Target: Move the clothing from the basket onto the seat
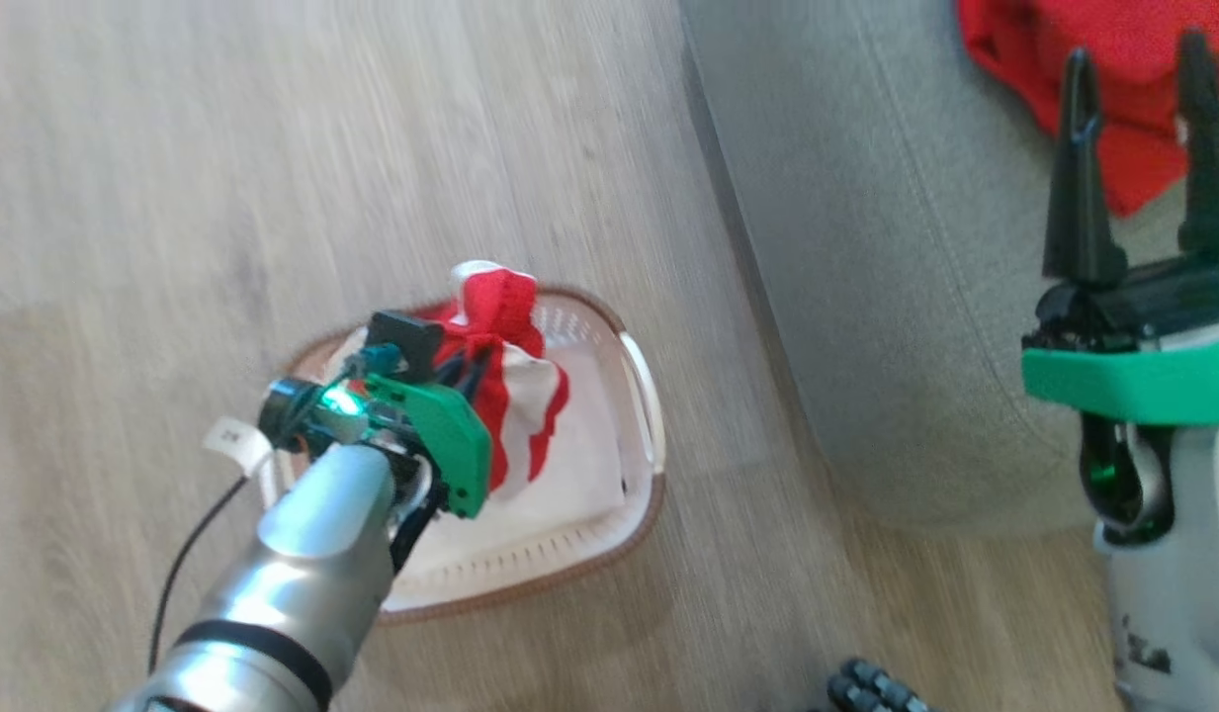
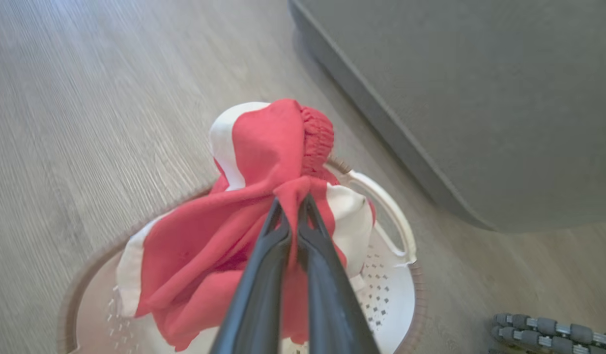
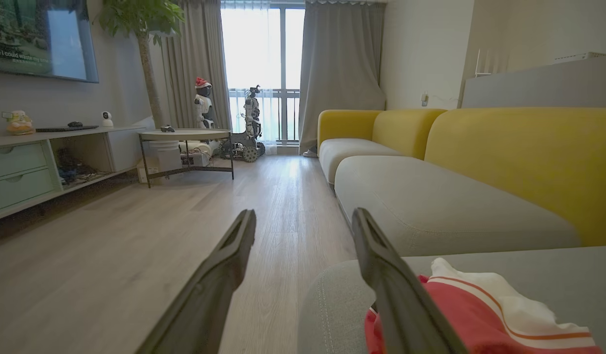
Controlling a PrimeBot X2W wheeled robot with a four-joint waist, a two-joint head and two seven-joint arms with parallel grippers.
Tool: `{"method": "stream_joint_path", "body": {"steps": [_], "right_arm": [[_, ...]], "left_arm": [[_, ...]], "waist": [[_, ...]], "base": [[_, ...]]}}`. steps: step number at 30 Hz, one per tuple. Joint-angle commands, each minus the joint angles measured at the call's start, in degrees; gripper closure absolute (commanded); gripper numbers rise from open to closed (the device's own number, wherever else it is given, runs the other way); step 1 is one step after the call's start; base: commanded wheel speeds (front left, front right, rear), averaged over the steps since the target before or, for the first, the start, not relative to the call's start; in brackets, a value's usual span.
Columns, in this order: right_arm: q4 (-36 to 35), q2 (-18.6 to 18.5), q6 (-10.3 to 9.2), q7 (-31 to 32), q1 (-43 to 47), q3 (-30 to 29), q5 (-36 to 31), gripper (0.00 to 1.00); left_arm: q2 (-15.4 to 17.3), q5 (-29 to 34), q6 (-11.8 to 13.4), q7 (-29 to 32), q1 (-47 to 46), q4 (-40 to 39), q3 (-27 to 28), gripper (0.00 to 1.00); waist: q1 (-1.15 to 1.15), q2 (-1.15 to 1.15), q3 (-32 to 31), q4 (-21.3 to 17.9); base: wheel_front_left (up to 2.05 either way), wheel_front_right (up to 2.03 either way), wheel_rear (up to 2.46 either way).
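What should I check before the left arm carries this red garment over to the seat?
1. Left gripper shut on the red garment: ok.
2. Red garment lifted clear of the basket: cannot tell; its lower folds hang over the base.
3. Seat has bare room for it: ok.
4. Right gripper open, holding nothing: ok.
5. Other garment lying on the seat: ok.
6. More clothing underneath in the basket: cannot tell.
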Motion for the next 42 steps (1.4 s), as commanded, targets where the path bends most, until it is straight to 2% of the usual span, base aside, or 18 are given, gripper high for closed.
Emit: {"method": "stream_joint_path", "body": {"steps": [1,7,18,23,33,42], "right_arm": [[-1.30,-1.51,0.41,-0.28,1.76,0.75,-0.47,0.00],[0.29,-2.78,0.41,-0.28,5.26,1.10,-0.08,0.00],[2.26,-3.44,0.41,-0.28,10.20,2.85,0.72,0.00],[3.53,-3.26,0.41,-0.28,12.80,4.56,1.37,0.00],[5.72,-3.23,0.41,-0.28,15.93,9.38,2.46,0.00],[6.66,-2.87,0.41,-0.28,15.85,13.62,3.37,0.00]], "left_arm": [[0.29,-0.84,-0.33,-1.39,0.42,-2.31,0.54,1.00],[0.54,-2.84,-0.34,-3.13,1.86,-7.56,-0.47,1.00],[2.34,-4.44,-0.16,-3.68,3.65,-20.35,1.63,1.00],[3.95,-4.80,1.14,-3.11,4.38,-27.70,2.38,1.00],[7.74,-6.26,4.40,3.15,4.03,-43.64,4.11,1.00],[9.51,-6.69,6.43,6.89,3.78,-51.07,4.44,1.00]], "waist": [[0.00,-0.01,-6.28,3.10],[0.00,-0.01,-12.81,5.96],[0.00,-0.01,-19.79,9.36],[0.00,-0.01,-23.06,10.34],[0.00,-0.01,-26.58,10.99],[0.00,-0.01,-26.36,11.23]], "base": [[0.00,0.00,0.00],[0.00,0.00,0.00],[0.00,0.00,0.00],[0.00,0.00,0.00],[0.00,0.00,0.00],[0.00,0.00,0.00]]}}
